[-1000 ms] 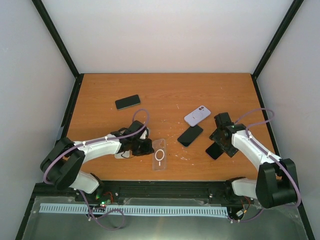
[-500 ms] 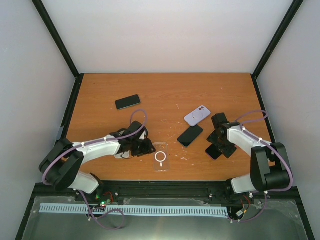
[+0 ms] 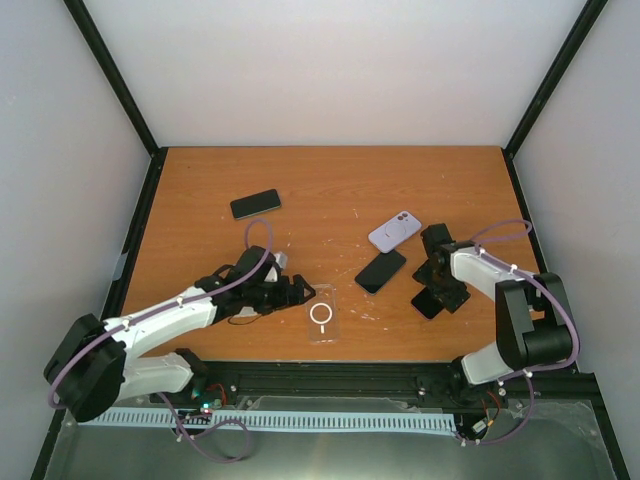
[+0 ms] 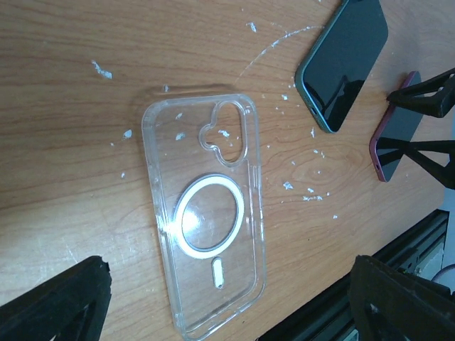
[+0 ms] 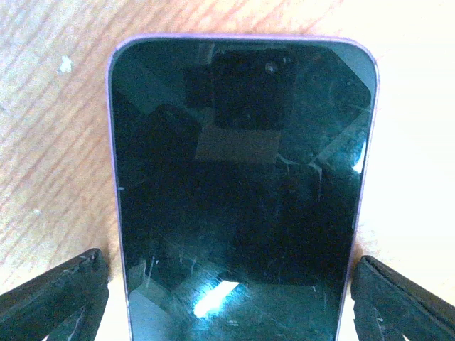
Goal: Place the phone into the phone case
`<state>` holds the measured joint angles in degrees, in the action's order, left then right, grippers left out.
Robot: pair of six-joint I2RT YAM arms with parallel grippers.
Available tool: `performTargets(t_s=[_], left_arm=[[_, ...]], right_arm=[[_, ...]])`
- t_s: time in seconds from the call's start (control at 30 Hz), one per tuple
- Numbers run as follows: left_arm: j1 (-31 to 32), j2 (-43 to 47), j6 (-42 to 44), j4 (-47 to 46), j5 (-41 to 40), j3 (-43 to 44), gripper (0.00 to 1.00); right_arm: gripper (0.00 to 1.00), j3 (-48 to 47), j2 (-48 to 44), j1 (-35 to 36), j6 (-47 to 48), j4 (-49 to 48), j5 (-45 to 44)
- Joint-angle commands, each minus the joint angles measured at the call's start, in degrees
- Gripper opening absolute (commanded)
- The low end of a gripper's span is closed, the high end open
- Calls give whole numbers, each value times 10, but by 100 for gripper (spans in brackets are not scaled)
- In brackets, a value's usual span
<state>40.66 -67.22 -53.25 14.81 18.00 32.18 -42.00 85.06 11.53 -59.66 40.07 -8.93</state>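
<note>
We took the teal-rimmed phone (image 3: 381, 271) as our landmark; it lay flat, screen up, on the orange wooden table (image 3: 330, 175). Just beyond it and slightly to its right lay a lavender phone (image 3: 394, 232), back upward with its lenses showing, the two touching. Well to its left and farther back lay a black phone (image 3: 255, 204), screen up, set crosswise. White flecks (image 4: 284, 186) dotted the wood near the landmark, mostly on its near side. Behind it rose pale walls (image 3: 330, 70) with black corner posts (image 3: 115, 75). Nearer than it, past the table's edge, ran a white perforated strip (image 3: 260, 420).
</note>
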Motion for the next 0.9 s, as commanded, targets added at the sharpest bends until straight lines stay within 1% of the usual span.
performTargets(t_s=[0.0, 0.17, 0.33, 0.47, 0.6, 0.73, 0.87], left_arm=[[6, 15, 4, 11, -16, 3, 92], [6, 9, -3, 6, -18, -3, 91], [5, 1, -13, -34, -25, -28, 90], [5, 2, -26, -78, -16, -52, 89], [4, -4, -31, -79, -17, -52, 88], [-3, -9, -30, -92, 8, -57, 88], [-13, 6, -36, -117, 41, -74, 87]], right_arm=[[91, 7, 28, -6, -15, -33, -4], [88, 20, 35, -6, -11, -46, 12], [76, 34, 22, -6, 7, -57, 29], [71, 44, 8, -5, 23, -55, 46], [68, 54, -12, -5, 45, -54, 61], [66, 63, -44, -3, 73, -51, 80], [62, 70, -82, 10, 103, -48, 105]])
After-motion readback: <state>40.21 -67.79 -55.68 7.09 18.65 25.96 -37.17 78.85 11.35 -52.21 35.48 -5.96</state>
